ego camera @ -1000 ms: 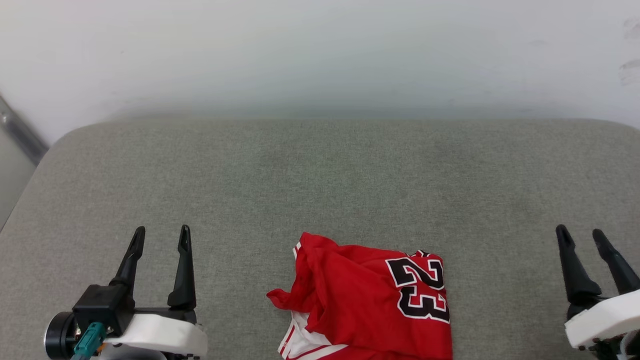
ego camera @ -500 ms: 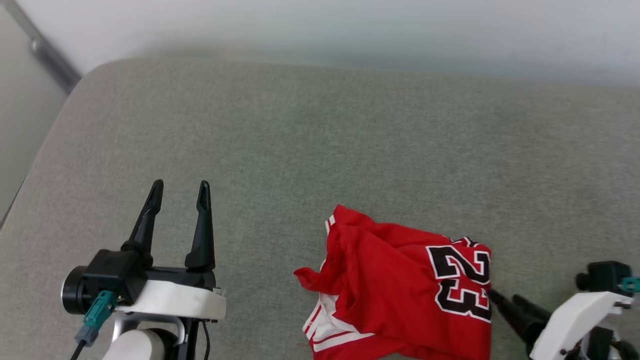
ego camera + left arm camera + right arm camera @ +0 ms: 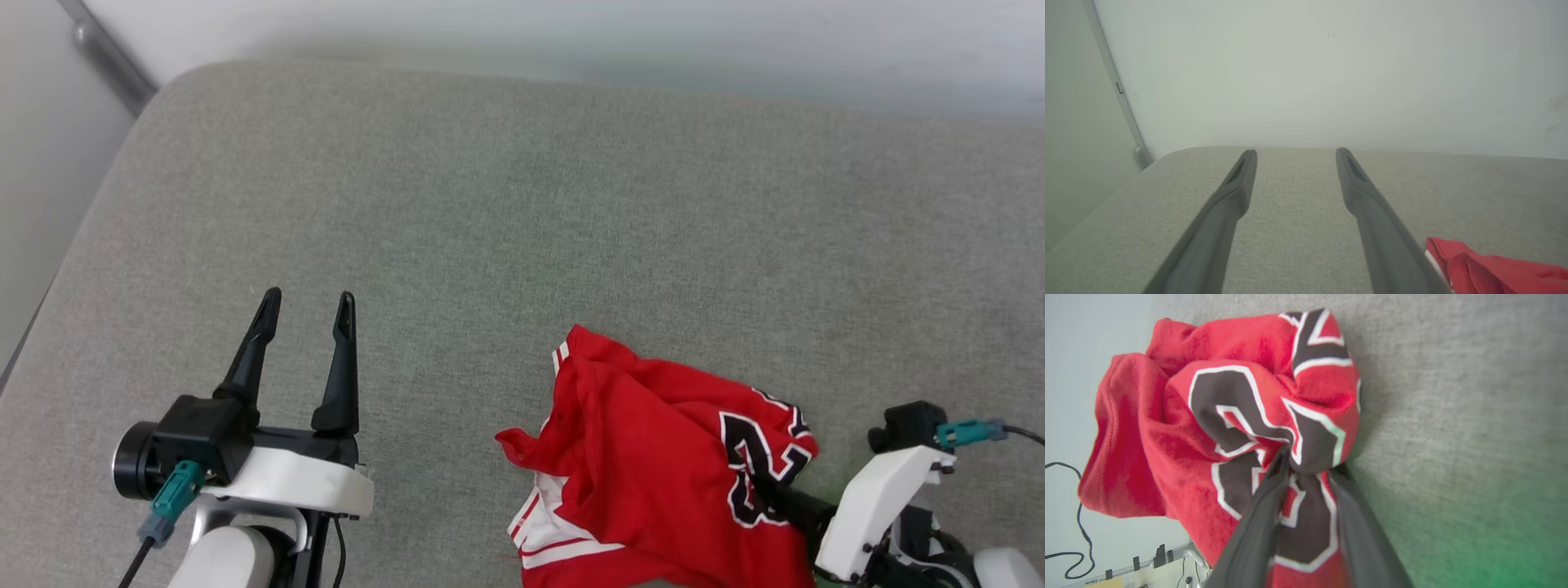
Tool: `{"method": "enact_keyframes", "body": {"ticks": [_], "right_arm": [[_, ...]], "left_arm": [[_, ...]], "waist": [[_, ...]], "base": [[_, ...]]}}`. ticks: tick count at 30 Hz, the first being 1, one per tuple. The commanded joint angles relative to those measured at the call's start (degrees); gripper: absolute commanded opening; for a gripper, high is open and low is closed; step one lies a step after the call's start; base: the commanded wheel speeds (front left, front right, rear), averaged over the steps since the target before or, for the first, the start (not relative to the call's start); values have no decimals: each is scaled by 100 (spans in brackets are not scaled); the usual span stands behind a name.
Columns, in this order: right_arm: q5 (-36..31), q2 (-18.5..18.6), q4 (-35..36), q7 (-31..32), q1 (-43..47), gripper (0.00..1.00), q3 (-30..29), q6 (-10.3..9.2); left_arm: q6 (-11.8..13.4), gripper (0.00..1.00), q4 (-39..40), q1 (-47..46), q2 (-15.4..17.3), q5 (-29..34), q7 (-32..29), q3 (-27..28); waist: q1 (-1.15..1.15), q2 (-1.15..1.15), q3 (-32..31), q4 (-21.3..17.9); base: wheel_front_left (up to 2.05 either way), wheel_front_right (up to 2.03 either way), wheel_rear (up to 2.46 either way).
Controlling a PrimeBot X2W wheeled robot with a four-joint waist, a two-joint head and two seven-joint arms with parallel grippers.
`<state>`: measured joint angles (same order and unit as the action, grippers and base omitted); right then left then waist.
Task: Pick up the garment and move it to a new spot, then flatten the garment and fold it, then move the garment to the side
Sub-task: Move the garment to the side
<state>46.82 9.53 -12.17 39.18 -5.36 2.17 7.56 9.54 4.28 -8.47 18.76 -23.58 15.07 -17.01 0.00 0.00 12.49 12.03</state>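
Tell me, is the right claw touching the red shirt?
Touching. The right wrist view shows the right claw pinching a bunched fold of the red shirt between its two fingers, at the black number print.

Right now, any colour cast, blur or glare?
Right wrist view: green cast on grey woven surface, lower right; right gripper's dark fingers blurred. Left wrist view: flat, even light. Head view: red jersey T-shirt sharp, no glare.

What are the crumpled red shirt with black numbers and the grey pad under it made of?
The crumpled red shirt looks like soft matte knit, probably jersey: it bunches into rounded folds. The grey pad looks like woven upholstery cloth, perhaps over padding: fine flecked weave, rounded corner.
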Motion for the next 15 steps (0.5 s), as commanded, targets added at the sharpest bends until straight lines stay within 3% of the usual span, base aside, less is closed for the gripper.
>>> {"method": "enact_keyframes", "body": {"ticks": [1,11,15], "right_arm": [[-44,-75,-182,31,200,0,176,-13],[-936,320,-222,-186,185,0,317,-10],[-1428,453,-179,-39,-15,0,261,-9]], "left_arm": [[-36,100,-52,80,-10,44,13,1],[155,100,8,608,113,16,-42,63],[198,100,180,719,164,8,-94,66]], "waist": [[0,0,-218,-70],[0,0,-1036,-851],[0,0,-1075,-1421]], "base": [[0,0,0],[0,0,0],[0,0,0]]}}
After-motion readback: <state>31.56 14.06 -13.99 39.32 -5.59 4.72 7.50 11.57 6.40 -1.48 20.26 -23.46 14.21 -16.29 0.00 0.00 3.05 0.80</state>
